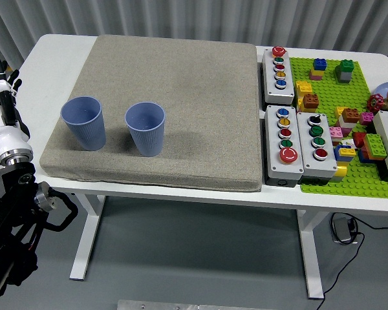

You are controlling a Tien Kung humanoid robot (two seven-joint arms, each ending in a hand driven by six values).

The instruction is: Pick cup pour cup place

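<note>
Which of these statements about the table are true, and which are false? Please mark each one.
1. Two blue cups stand upright on the grey mat. True: the left cup and the right cup both stand on the grey mat.
2. The left hand holds a cup. False: the left hand is at the picture's left edge, apart from both cups.
3. The cups touch each other. False: a gap shows between them.
4. Button boxes lie right of the mat. True.
</note>
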